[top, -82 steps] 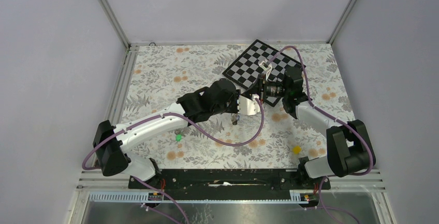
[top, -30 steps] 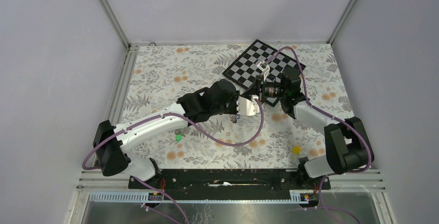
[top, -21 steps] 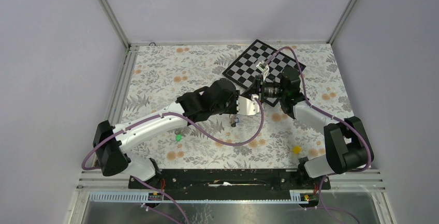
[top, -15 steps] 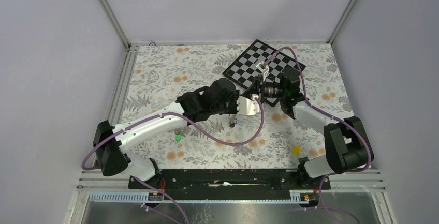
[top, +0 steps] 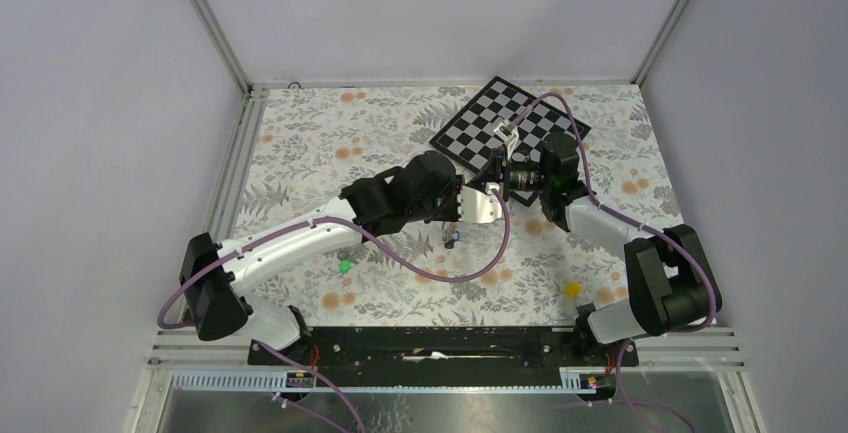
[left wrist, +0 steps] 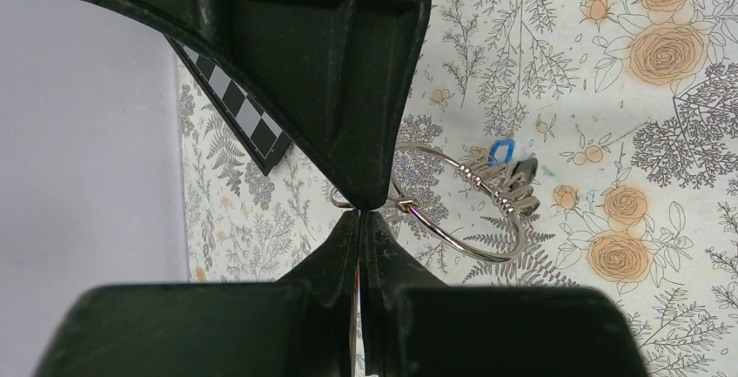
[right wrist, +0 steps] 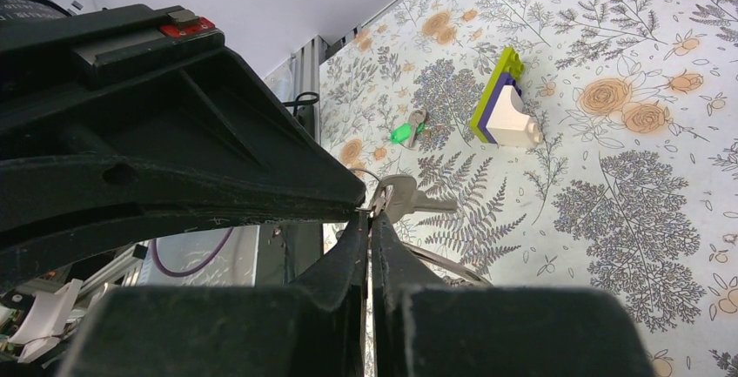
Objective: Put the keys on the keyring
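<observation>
The silver keyring hangs in the air, pinched at its twisted end by my shut left gripper. Two keys, one with a blue head and one with a black head, are threaded on its far side and dangle over the table. My right gripper is shut on the head of a plain grey key, held tip to tip against the left gripper; the keyring curves just below. A green-headed key lies on the cloth, beside the left arm.
A yellow-white-purple wedge block lies near the green key. A small yellow cube sits front right. A chessboard lies at the back, behind the right wrist. Metal rails edge the floral cloth on the left.
The right wrist has crept slightly left toward the left gripper and turned a little. The keys hanging from the ring have swayed a bit. Both grippers stay shut.
</observation>
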Robot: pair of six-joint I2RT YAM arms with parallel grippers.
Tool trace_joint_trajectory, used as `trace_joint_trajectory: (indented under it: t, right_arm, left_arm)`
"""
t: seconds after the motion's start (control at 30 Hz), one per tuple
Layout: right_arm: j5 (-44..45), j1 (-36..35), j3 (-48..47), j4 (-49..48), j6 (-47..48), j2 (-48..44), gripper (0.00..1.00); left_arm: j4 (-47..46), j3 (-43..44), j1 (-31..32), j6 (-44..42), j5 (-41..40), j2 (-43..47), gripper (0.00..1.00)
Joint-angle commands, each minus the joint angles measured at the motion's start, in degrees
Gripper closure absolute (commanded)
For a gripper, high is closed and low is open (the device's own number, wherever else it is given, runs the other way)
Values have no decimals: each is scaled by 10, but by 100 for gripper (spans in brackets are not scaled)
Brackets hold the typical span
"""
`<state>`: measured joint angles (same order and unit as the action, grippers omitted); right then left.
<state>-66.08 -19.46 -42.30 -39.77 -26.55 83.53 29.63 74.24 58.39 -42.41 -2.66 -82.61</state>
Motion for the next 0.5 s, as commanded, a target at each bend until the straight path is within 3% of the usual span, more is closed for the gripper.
trace_joint_trajectory:
  t: [0.0, 0.17, 0.47]
  right_arm:
    - [-12, -17, -4, -33, 18, -9, 100]
    - [-10, -10, -11, 8, 57, -34, 100]
    - [-19, 31, -9, -14, 37, -68, 100]
  left_arm:
    - [-58, 13, -1, -1, 46, 12, 100]
    - [-69, -20, -36, 7, 72, 42, 100]
    - [-77, -47, -137, 96, 211, 52, 100]
